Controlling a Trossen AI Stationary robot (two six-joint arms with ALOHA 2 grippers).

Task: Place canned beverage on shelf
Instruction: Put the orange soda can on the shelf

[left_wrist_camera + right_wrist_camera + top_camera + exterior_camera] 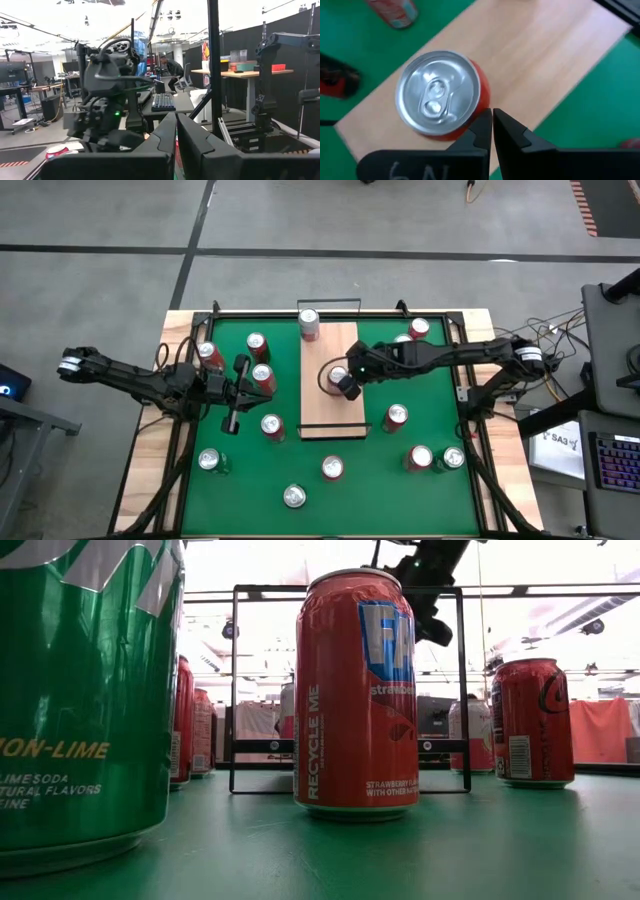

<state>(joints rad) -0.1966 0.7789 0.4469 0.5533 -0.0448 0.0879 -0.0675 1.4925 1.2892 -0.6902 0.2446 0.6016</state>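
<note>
Low view: big green lemon-lime soda can (85, 690) cut off by left and top edges; black wire shelf rail (236, 690) partly hidden behind red strawberry soda can (356, 690). High view: red can on pale wood shelf board (329, 380) partly covered by right gripper (345, 383). Left wrist view: room background fairly sharp, person (171, 67) too small to tell detail.

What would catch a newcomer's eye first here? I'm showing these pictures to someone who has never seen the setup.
Probably the pale wooden shelf lying mid-mat, with one red can standing on it and another can at its far end. The right hand, shut, hovers just beside the middle can. Around them, red cans dot the green mat, while the left hand, also shut, waits over the mat's left part.
</note>
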